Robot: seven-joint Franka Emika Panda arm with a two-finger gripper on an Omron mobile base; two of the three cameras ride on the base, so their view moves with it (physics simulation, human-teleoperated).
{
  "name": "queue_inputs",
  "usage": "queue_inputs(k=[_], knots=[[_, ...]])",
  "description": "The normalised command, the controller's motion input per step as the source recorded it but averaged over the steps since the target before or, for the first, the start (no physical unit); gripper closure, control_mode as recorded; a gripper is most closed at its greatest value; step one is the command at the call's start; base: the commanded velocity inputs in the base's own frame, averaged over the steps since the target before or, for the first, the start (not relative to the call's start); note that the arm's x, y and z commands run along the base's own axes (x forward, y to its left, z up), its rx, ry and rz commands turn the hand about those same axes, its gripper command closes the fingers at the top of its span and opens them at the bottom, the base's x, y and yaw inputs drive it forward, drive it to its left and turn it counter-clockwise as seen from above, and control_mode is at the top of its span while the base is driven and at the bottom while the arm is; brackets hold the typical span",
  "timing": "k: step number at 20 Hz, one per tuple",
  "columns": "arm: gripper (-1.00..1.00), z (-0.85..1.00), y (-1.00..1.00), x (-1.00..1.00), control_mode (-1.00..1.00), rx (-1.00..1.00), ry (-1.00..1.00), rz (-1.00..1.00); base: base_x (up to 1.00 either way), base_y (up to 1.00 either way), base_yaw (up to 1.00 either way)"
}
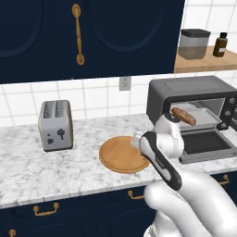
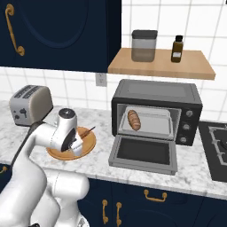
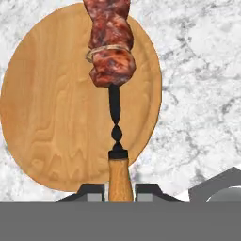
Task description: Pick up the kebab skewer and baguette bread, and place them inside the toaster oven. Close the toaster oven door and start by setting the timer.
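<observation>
- Gripper (image 3: 119, 188) clamped on wooden handle of kebab skewer (image 3: 112, 52), meat end over round wooden board (image 3: 47, 117), ready to lift.
- Baguette bread (image 2: 134, 119) already inside toaster oven (image 2: 155, 95); toaster oven door (image 2: 144, 153) down for skewer.

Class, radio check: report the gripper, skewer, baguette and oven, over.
Gripper shut on kebab skewer handle, over round wooden board. Baguette bread inside toaster oven. Toaster oven door open; path clear.

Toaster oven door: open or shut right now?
Open. The toaster oven door lies folded down flat on the counter in front of the toaster oven, and the baguette bread sits inside on the tray.
</observation>
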Motion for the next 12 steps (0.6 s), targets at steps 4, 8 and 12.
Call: queue_inputs(k=[4, 8, 12], knots=[[1.00, 0.86, -0.95, -0.84, -1.00, 0.00, -0.02, 0.34, 0.00, 0.00, 0.00], [1.00, 0.70, -1.00, -0.36, -1.00, 0.00, 0.00, 0.28, 0.00, 0.00, 0.00], [1.00, 0.76, -1.00, 0.00, -1.00, -0.04, 0.07, 0.15, 0.00, 0.00, 0.00]])
